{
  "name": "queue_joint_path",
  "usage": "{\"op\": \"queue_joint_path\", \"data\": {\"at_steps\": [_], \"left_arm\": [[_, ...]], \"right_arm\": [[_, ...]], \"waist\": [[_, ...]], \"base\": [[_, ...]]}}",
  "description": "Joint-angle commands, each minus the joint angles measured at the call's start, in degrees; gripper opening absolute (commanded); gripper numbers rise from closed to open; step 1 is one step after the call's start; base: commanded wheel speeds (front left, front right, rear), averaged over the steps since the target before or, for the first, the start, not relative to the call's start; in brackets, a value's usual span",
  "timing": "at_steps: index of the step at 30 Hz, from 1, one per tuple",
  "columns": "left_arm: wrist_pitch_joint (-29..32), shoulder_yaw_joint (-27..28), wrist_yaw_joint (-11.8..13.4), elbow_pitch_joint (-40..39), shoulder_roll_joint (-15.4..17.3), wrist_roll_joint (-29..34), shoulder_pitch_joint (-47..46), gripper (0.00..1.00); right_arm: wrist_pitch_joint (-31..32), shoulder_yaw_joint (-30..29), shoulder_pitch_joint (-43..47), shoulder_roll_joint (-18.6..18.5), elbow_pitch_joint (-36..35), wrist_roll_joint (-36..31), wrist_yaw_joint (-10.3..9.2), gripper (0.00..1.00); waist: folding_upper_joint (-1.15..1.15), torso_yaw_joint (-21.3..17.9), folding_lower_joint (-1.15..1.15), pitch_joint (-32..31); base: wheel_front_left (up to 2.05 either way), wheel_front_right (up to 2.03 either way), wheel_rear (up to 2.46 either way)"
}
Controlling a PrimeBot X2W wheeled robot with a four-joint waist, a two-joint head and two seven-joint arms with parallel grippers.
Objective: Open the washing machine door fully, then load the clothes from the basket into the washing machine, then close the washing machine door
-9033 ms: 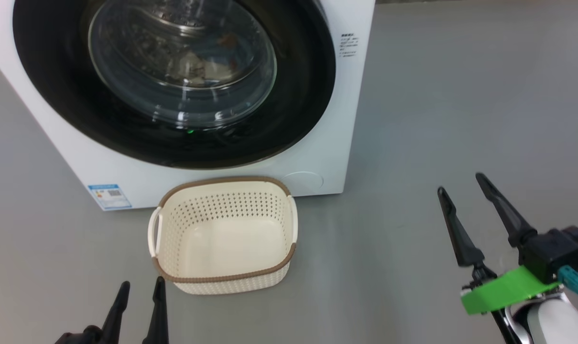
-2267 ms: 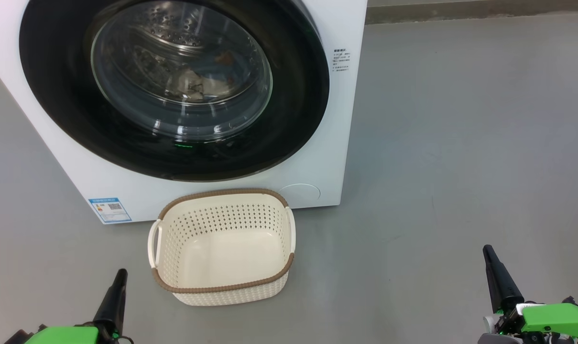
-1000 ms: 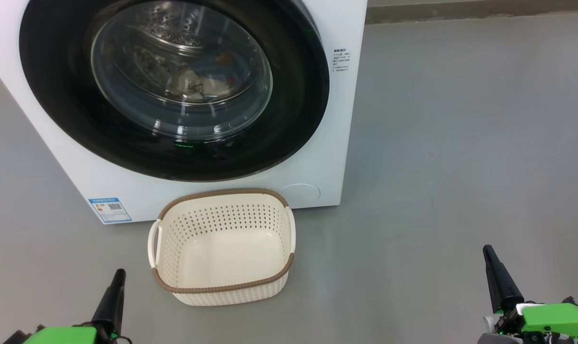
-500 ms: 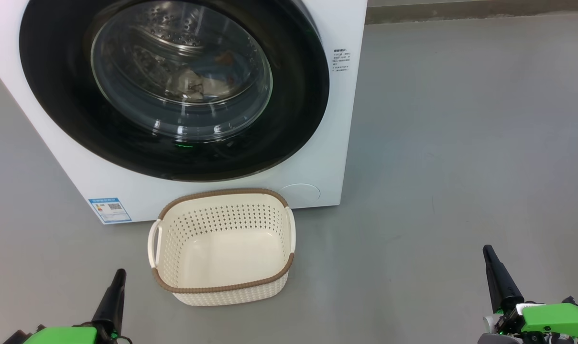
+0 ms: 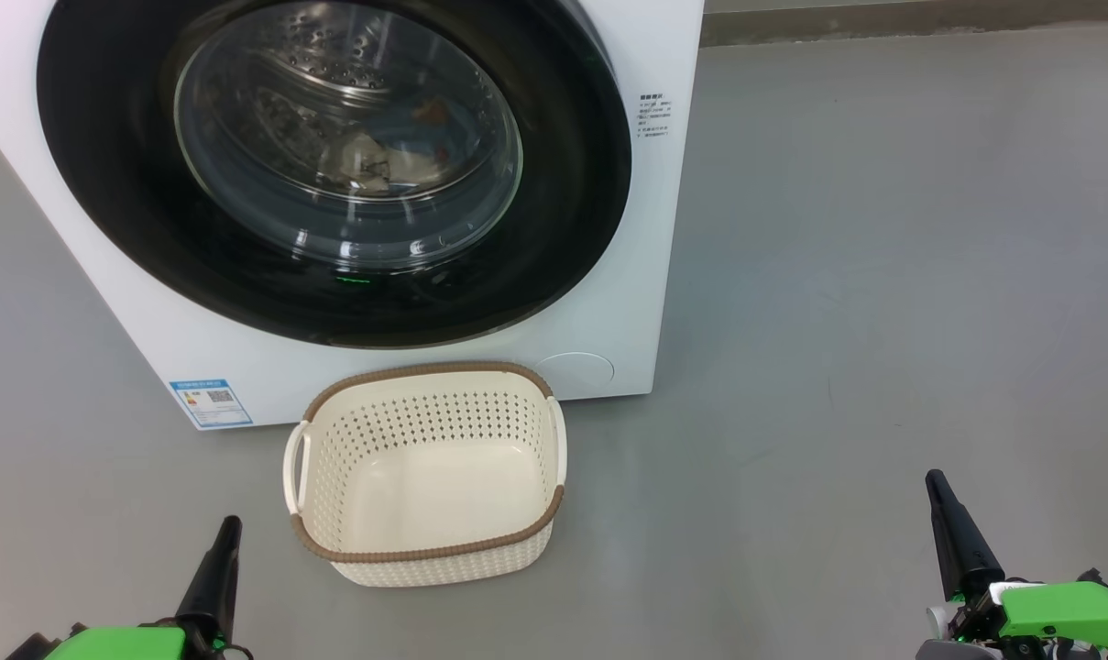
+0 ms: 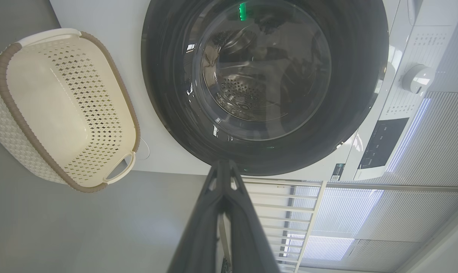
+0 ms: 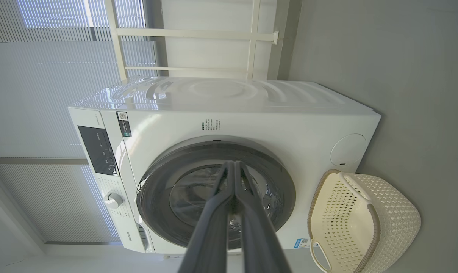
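The washing machine (image 5: 650, 275) stands ahead with its door (image 5: 572, 183) closed flat against the front. Through the glass bowl (image 5: 334, 211) I see the clothes (image 5: 398, 151) lying in the steel drum, light blue with orange-brown marks plus a pale piece. The basket (image 5: 425, 553) sits on the floor just before the machine, with nothing inside. My left gripper (image 5: 228, 527) is low at the basket's near left, shut, fingers (image 6: 213, 197) pressed together and holding nothing. My right gripper (image 5: 937, 481) is far to the right, shut too, fingers (image 7: 251, 212) together.
A blue label sticker (image 5: 210, 401) and a round service cover (image 5: 576, 368) mark the machine's lower front. Bare grey floor (image 5: 883, 275) spreads to the right. The control panel (image 7: 98, 149) and dial (image 7: 113, 199) sit at the machine's top; blinds (image 7: 43, 76) lie behind.
Nothing has moved over the last two seconds. Nine seconds ago both grippers stood open, the right one higher in view; it now sits lower and both are shut, and the camera has shifted slightly.
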Motion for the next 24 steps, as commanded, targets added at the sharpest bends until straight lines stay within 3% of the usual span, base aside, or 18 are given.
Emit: {"op": "queue_joint_path", "data": {"at_steps": [1,24], "left_arm": [[0.26,1.99,-0.15,-1.08,0.65,0.60,-2.45,0.00],[0.37,2.12,-0.15,-1.08,0.56,0.71,-2.46,0.00]], "right_arm": [[0.44,1.52,-2.34,-0.27,-1.41,0.65,0.09,0.00],[0.44,1.52,-2.33,-0.27,-1.41,0.65,0.09,0.00]], "waist": [[0.00,0.00,0.00,0.00],[0.00,0.00,0.00,0.00]], "base": [[0.00,0.00,0.00],[0.00,0.00,0.00]]}}
